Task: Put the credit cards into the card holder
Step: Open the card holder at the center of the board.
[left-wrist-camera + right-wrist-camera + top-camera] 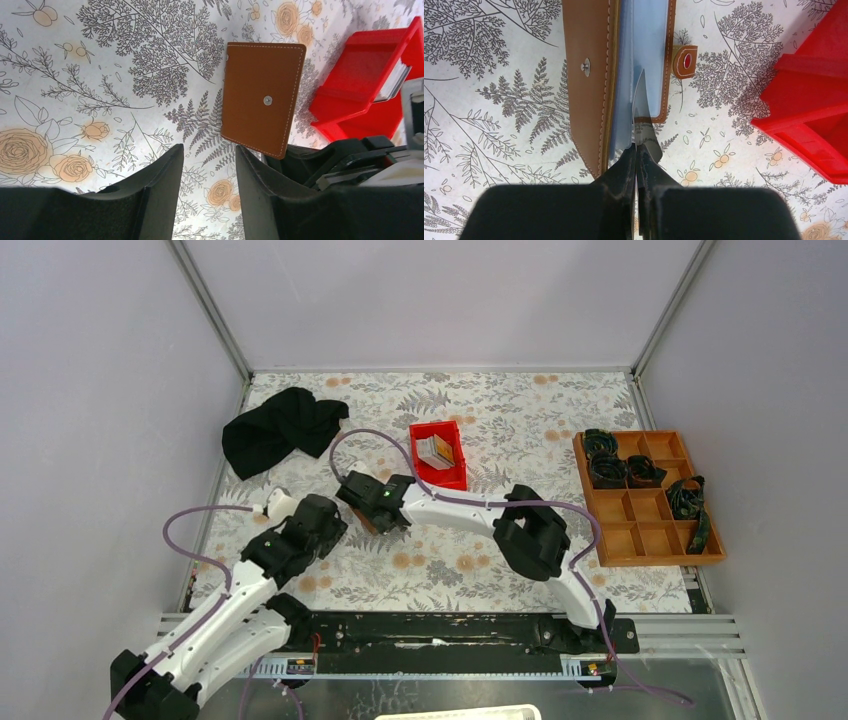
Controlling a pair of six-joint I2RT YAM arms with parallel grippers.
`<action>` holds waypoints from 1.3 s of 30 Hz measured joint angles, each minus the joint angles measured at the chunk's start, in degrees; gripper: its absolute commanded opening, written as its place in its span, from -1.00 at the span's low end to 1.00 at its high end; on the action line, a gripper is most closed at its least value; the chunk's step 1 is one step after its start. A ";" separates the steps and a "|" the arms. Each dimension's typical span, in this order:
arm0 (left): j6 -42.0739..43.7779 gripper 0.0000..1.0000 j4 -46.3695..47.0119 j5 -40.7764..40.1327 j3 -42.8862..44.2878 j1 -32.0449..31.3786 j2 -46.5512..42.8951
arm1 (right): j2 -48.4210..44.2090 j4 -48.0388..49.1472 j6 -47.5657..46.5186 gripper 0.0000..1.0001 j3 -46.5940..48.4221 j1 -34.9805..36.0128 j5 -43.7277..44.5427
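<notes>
Pinching what looks like a thin grey credit card (pixel 641 100) seen edge-on, the right gripper (pixel 638 150) has its jaws fully closed. The card's far end reaches into the open card holder (pixel 589 75), between the brown flap and the light-blue inner pocket. The left gripper (pixel 207 170) hovers half open, holding nothing, with the holder just beyond its fingertips. All this sits on a floral tablecloth (pixel 100 75) between pale walls (pixel 100 390). A red bin (pixel 360 60) with a stack of cards (pixel 436 449) stands near; a black cloth (pixel 280 430) and an orange tray (pixel 655 537) lie well apart.

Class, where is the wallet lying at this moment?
Left wrist view: the wallet lies on the floral cloth, left of the red bin; the right hand pinches a card at its near edge.
</notes>
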 measured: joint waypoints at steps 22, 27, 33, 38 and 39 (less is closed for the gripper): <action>-4.96 0.01 3.67 -0.13 -4.61 0.00 7.04 | -1.77 1.31 2.71 -1.00 0.13 -0.63 -6.54; -4.68 0.01 5.33 0.15 -5.20 0.00 9.62 | -1.77 0.96 2.93 -1.00 2.43 -0.74 -8.20; -4.44 0.02 5.88 0.24 -6.01 0.00 11.58 | -1.64 0.87 3.96 -1.00 5.27 -1.31 -10.29; -4.42 0.02 5.90 0.22 -6.21 0.00 11.76 | -1.46 1.46 5.14 -1.00 5.53 -3.10 -13.33; -4.42 0.02 5.90 0.20 -6.21 0.00 11.85 | -1.40 1.62 5.29 -1.00 5.51 -3.56 -14.10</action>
